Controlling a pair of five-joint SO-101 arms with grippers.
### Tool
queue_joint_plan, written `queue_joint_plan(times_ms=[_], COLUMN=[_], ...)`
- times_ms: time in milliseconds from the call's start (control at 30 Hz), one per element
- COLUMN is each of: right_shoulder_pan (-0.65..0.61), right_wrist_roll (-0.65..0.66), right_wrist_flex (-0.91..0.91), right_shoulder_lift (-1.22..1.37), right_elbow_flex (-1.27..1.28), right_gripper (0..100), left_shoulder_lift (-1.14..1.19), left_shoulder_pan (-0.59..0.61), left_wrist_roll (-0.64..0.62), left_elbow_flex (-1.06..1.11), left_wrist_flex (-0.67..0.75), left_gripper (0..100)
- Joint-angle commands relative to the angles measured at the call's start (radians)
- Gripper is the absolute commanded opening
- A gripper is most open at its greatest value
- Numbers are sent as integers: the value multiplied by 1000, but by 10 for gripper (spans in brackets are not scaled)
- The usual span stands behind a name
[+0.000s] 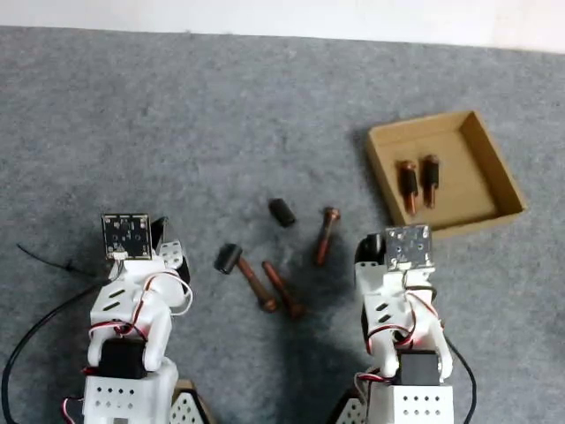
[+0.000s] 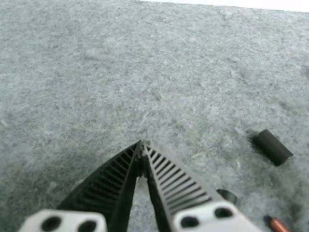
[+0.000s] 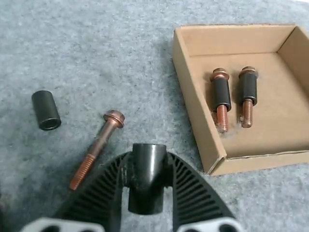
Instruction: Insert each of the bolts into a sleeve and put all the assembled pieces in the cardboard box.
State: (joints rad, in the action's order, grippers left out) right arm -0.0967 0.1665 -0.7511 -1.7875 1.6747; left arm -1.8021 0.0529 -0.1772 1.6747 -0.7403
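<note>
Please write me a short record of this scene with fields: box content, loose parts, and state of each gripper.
box: cardboard box holds two assembled pieces
loose bolts: three, lying on the carpet
loose sleeves: two, on the carpet
left gripper: shut, empty
right gripper: shut on third sleeve

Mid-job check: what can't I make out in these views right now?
1. Left wrist view: a bolt is cut off by the picture's edge; a sleeve is half hidden behind the left gripper's finger.
2. High view: the right arm's wrist covers the right gripper, so its grip is unreadable there.
3. Right wrist view: the held sleeve's gripped sides are hidden by that gripper's fingers.
</note>
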Motion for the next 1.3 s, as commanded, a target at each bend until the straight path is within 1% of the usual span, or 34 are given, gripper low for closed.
queue_joint_plan(times_ms=[0, 767, 933, 1033, 1100, 1200, 1267], right_shoulder_pan=[13, 13, 13, 13, 13, 13, 13], right_wrist_roll=[9, 9, 9, 9, 9, 9, 9], right_wrist_flex=[-2, -4, -62, -71, -70, -70, -70], right_shoulder_lift=[-16, -15, -15, -24, -24, -24, -24], right_elbow_flex=[117, 117, 117, 117, 117, 117, 117], right_gripper=[3, 3, 3, 3, 3, 3, 3], left_shoulder_lift=[-16, -18, -19, -16, -15, -7, 41], left_shoulder_pan=[8, 13, 12, 2, -30, -122, -171], left_wrist_roll=[0, 0, -8, -58, -74, -74, -72], left_elbow_flex=[22, 22, 12, -51, -114, -200, -249], left_wrist_flex=[21, 21, -11, -34, -61, -81, -80], left_gripper=[8, 6, 5, 5, 5, 6, 6])
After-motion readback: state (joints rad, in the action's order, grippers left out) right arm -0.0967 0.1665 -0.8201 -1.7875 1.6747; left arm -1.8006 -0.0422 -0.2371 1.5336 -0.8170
